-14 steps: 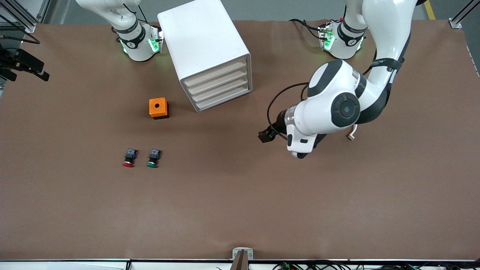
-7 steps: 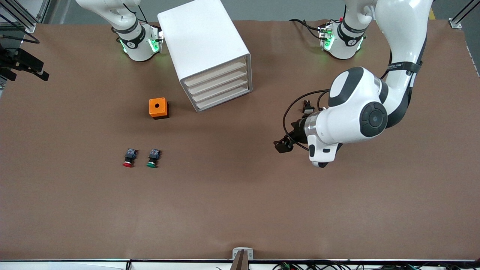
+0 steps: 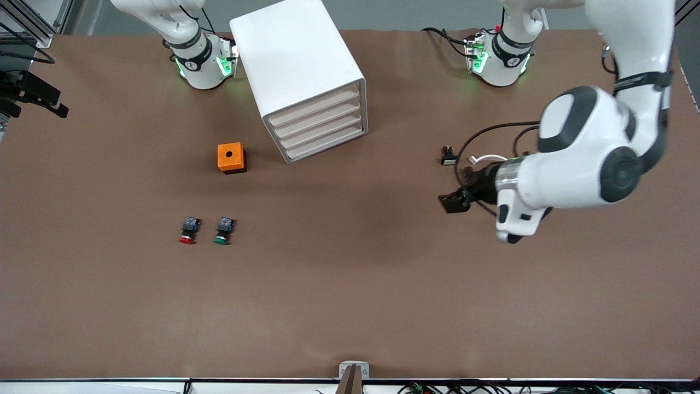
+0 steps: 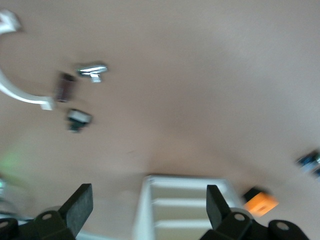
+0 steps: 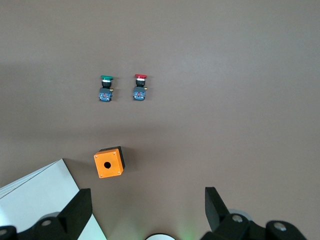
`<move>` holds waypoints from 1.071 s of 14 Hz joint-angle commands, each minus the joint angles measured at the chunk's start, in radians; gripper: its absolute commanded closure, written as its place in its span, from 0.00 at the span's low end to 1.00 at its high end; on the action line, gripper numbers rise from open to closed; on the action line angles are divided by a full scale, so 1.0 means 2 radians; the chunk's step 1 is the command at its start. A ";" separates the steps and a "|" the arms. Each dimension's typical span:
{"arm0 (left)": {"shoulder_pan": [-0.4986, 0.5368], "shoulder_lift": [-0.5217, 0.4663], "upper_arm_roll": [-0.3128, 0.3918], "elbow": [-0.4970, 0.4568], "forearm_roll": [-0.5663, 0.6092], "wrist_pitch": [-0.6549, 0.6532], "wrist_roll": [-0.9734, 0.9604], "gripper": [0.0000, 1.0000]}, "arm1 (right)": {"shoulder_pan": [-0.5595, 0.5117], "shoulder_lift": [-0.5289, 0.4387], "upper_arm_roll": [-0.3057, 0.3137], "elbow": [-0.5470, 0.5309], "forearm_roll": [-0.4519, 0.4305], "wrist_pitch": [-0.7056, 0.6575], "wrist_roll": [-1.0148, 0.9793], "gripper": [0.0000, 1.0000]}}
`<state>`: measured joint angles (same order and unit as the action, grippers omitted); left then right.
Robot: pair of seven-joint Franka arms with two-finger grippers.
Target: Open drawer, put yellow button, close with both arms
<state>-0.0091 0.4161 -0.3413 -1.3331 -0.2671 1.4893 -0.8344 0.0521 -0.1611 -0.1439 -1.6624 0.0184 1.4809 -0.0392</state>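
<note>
Right gripper (image 5: 145, 212) waits, jaws wide, high up, on the cabinet side of the red button (image 3: 187, 230) and green button (image 3: 222, 231); where the yellow button is can't be told. Every drawer (image 3: 322, 121) is shut. Left gripper (image 3: 454, 202), jaws wide, is well clear of the small parts (image 3: 448, 158) below.

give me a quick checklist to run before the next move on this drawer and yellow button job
1. Drawer open for the button: not ok. All four drawers of the cabinet are shut.
2. Yellow button located: cannot tell. A red button and a green button show, but where the yellow one is isn't clear.
3. Left gripper free: ok. Fingers open, empty, over bare table toward the left arm's end.
4. Right gripper free: ok. Fingers open, empty, high over the orange box.
5. Drawer fronts unblocked: ok. The orange box sits beside the cabinet, not in front.
6. Small parts by the left gripper identified: cannot tell.
</note>
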 commanded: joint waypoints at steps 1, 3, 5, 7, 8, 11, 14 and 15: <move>0.014 -0.052 -0.003 -0.018 0.063 -0.072 0.102 0.00 | -0.008 -0.013 0.008 -0.010 -0.002 0.001 -0.004 0.00; 0.035 -0.078 -0.002 -0.037 0.080 -0.096 0.158 0.00 | -0.005 -0.013 0.009 -0.010 -0.005 -0.001 -0.003 0.00; 0.066 -0.127 -0.003 -0.089 0.089 -0.093 0.225 0.00 | -0.004 -0.013 0.009 -0.010 -0.005 -0.001 -0.003 0.00; 0.092 -0.172 -0.004 -0.135 0.103 -0.078 0.272 0.00 | -0.005 -0.015 0.009 -0.011 -0.008 -0.001 -0.003 0.00; 0.109 -0.194 -0.004 -0.157 0.103 -0.069 0.305 0.00 | -0.004 -0.015 0.009 -0.010 -0.012 -0.001 -0.003 0.00; 0.127 -0.249 0.010 -0.218 0.103 -0.044 0.380 0.00 | -0.004 -0.015 0.009 -0.011 -0.013 -0.001 -0.003 0.00; 0.075 -0.295 0.082 -0.281 0.102 0.005 0.406 0.00 | -0.004 -0.015 0.010 -0.011 -0.013 -0.001 -0.003 0.00; 0.052 -0.307 0.103 -0.298 0.102 0.018 0.406 0.00 | -0.004 -0.015 0.009 -0.011 -0.013 -0.001 -0.003 0.00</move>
<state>0.1752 -0.1071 -0.2159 -1.8114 -0.0749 1.4525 -0.0473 0.0521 -0.1651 -0.1350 -1.6626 0.0053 1.4781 -0.0400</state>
